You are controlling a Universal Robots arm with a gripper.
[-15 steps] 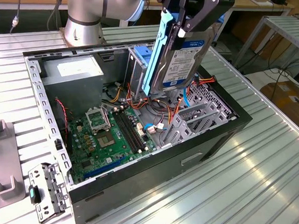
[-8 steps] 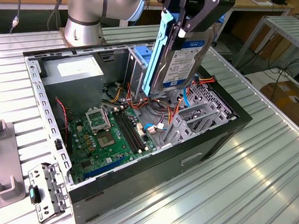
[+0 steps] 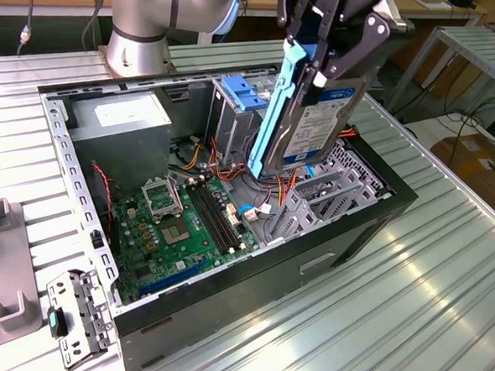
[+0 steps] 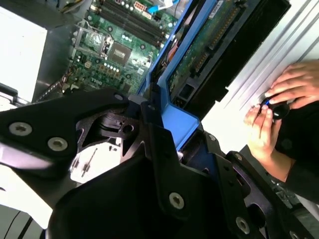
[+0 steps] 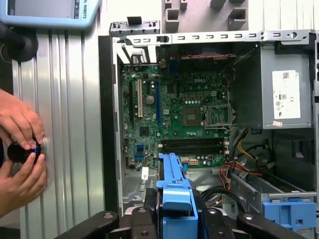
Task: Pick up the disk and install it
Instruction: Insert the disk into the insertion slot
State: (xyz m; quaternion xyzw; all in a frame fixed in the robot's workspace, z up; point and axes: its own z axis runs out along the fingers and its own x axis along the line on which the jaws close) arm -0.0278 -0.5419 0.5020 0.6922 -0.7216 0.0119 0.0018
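The disk (image 3: 314,126) hangs on edge, slightly tilted, above the open computer case (image 3: 371,218). It is silver-grey with a white and blue label, and a blue plastic rail (image 3: 277,112) runs down its side. My gripper (image 3: 331,48) is shut on its upper end. In the second wrist view the disk's green circuit-board underside (image 4: 209,45) and blue rail (image 4: 164,74) stick out from between the black fingers (image 4: 149,149). In the first wrist view the blue rail (image 5: 174,189) sits between the fingers, above the case's interior.
Inside the case lie a green motherboard (image 3: 186,224), a grey power-supply box (image 3: 121,123), a metal cage with a blue top (image 3: 240,97) and loose cables. A person's hands (image 5: 22,149) work a small black knob on the table beside the case. A metal bracket (image 3: 76,314) lies near the case's front corner.
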